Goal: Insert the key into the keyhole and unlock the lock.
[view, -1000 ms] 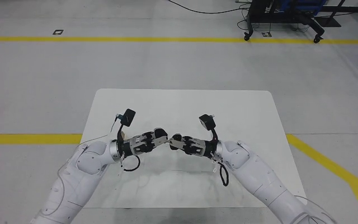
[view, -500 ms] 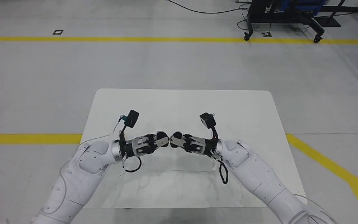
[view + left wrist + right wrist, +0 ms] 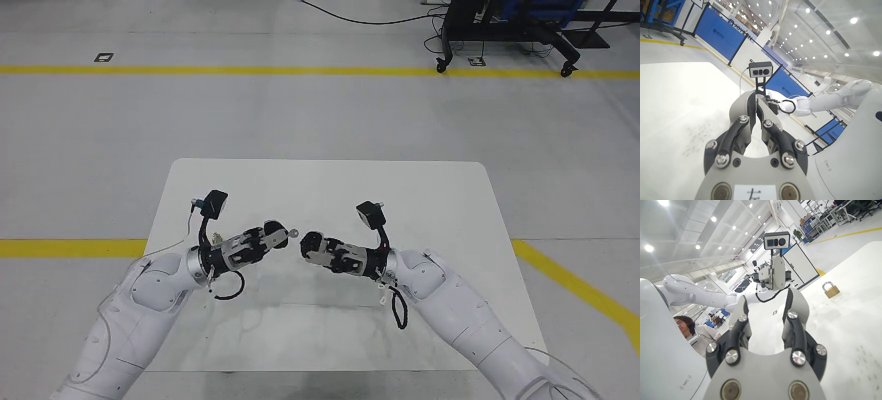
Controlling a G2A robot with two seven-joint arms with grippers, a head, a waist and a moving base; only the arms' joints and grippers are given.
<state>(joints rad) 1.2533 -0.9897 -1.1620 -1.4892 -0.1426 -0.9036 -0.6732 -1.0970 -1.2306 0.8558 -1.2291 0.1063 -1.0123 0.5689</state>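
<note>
A brass padlock (image 3: 830,289) with a silver shackle lies on the white table (image 3: 400,190), apart from both grippers. My left gripper (image 3: 278,236) hovers over the table's middle left, its ribbed fingers (image 3: 751,106) pressed together. I can see a key between them. It faces my right gripper (image 3: 308,243) across a small gap. In the right wrist view the right gripper (image 3: 766,294) stands open with nothing between its fingers, and the left gripper (image 3: 773,275) hangs just beyond it, with the padlock to one side.
The tabletop around the arms is bare white, with faint scuff marks (image 3: 696,132) near the grippers. A black wheeled cart (image 3: 510,30) stands on the floor well behind the table, and yellow floor lines (image 3: 200,70) run past it.
The two grippers were touching at the table's middle. They have since parted: the left gripper drew back to the left and turned, and the right one stayed about where it was.
</note>
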